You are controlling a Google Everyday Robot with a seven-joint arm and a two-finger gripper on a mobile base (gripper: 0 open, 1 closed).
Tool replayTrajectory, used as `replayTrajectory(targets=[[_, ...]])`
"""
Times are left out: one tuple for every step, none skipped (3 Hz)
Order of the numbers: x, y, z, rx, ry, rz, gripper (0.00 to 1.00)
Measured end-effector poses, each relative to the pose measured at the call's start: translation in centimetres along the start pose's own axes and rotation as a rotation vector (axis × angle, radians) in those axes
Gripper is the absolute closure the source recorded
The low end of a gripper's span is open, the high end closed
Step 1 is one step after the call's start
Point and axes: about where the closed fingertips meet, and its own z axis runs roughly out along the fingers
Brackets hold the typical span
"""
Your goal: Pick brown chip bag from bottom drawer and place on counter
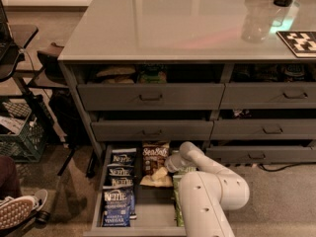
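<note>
Asker: Tabletop (173, 23) first. What is it like?

Teller: It is big, flat, shiny and light grey. It sits on top of a dark grey cabinet (217, 107) full of drawers. A black and white checked board (298, 42) lies at its right edge. A see-through bottle (256, 26) stands near the board. A green crate (19, 137) stands on the floor left of the cabinet.

Asker: Which drawer is open?

Teller: The bottom drawer (98, 196) on the left side is pulled far out. The drawers with small bar handles (150, 97) above it sit much further in.

Asker: Where is the robot?

Teller: Its fat white arm (212, 201) comes up from the bottom edge and bends over the right part of the open drawer.

Asker: What lies in that drawer?

Teller: Dark blue Kettle bags (118, 191) lie in a row along the left side. Green bags (176, 206) peek out just beside the arm on the right. The brown chip bag (154, 157) lies flat between them, at the back of the drawer. It has white "Sea Salt" letters and a pale bottom edge.

Asker: And the hand?

Teller: The hand (172, 164) is down in the drawer, just at the right side of the brown chip bag, near that pale edge. I cannot tell if it touches the bag. I cannot tell if it is open or closed either.

Asker: Anything smaller?

Teller: A shoe (19, 209) with a white sole shows in the bottom left corner.
</note>
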Motion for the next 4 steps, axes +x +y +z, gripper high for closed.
replayTrajectory(targets=[[0.00,0.00,0.00,0.000,0.000,0.000,0.26],[0.00,0.00,0.01,0.000,0.000,0.000,0.49],[0.01,0.01,0.01,0.000,0.000,0.000,0.72],[0.01,0.01,0.01,0.000,0.000,0.000,0.95]])
